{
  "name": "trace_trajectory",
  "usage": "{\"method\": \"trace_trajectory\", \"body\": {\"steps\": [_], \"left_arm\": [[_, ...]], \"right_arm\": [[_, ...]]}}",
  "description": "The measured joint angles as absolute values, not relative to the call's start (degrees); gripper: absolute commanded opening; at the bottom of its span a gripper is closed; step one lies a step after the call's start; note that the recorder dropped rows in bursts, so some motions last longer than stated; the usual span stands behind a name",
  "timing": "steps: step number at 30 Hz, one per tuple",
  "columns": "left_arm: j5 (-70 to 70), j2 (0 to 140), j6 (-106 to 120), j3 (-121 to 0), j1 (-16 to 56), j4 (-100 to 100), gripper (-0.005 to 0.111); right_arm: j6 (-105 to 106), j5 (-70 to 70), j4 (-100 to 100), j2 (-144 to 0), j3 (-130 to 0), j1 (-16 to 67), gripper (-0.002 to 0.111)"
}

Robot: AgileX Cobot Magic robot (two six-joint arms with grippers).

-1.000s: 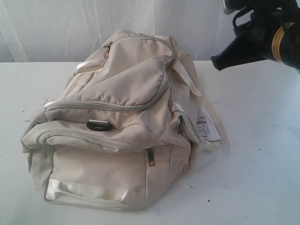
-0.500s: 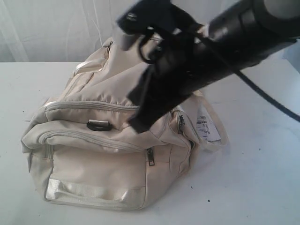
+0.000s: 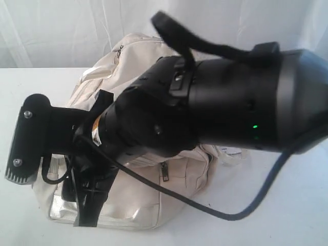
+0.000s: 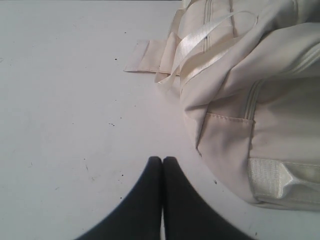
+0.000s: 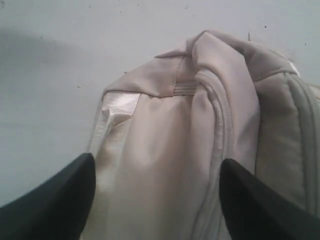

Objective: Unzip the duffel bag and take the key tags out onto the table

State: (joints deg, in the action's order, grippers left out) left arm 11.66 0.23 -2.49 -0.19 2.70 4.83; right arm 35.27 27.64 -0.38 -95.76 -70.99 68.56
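White table [image 3: 302, 220] is spread wide under the cream bag [image 3: 134, 51], resting mid-table. Within the last second the right arm [image 3: 215, 113] has been swung in across the bag, and the right jaws have been parted wide over one end of it, nothing grasped. The left jaws are kept clenched beside the bag. No zip is seen opened; key tags are unseen, presumably still inside.

The duffel bag [image 3: 136, 54] is plain cream, with a glossier pale webbing strip [image 3: 128, 214] along its near end and a dark metal zip pull [image 3: 165, 172]. The bench [image 3: 300, 218] is white, flecked with tiny dark specks. The left tool [image 4: 162, 161], the right tool [image 5: 156, 165] and the right arm [image 3: 230, 107] are black. The arm carries a small green light [image 3: 253, 126] and what may be an amber band [image 3: 96, 125]. The curtain [image 3: 51, 31] is white.
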Motion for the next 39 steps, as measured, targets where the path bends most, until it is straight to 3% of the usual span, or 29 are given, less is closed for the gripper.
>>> {"method": "trace_trajectory", "body": {"steps": [7, 10, 11, 12, 24, 34, 37, 39], "left_arm": [[11.66, 0.23, -2.49, -0.19, 2.70, 4.83, 0.000], [11.66, 0.23, -2.49, -0.19, 2.70, 4.83, 0.000], [11.66, 0.23, -2.49, -0.19, 2.70, 4.83, 0.000], [11.66, 0.23, -2.49, -0.19, 2.70, 4.83, 0.000], [11.66, 0.23, -2.49, -0.19, 2.70, 4.83, 0.000], [11.66, 0.23, -2.49, -0.19, 2.70, 4.83, 0.000], [11.66, 0.23, -2.49, -0.19, 2.70, 4.83, 0.000], [11.66, 0.23, -2.49, -0.19, 2.70, 4.83, 0.000]], "right_arm": [[17.67, 24.38, -19.70, -100.38, -70.99, 68.56, 0.052], [7.77, 26.33, -29.06, -101.66, -71.08, 68.56, 0.023], [4.31, 27.56, -30.90, -101.78, -71.08, 68.56, 0.006], [1.33, 29.78, -32.63, -101.91, -71.08, 68.56, 0.001], [7.83, 61.70, -29.40, -98.51, -67.70, 67.90, 0.000], [-0.76, 64.41, -42.12, -96.63, -59.00, 52.28, 0.000], [-6.13, 65.24, -44.90, -96.63, -58.75, 49.39, 0.007], [-7.57, 65.24, -44.64, -96.63, -58.75, 48.88, 0.019]]}}
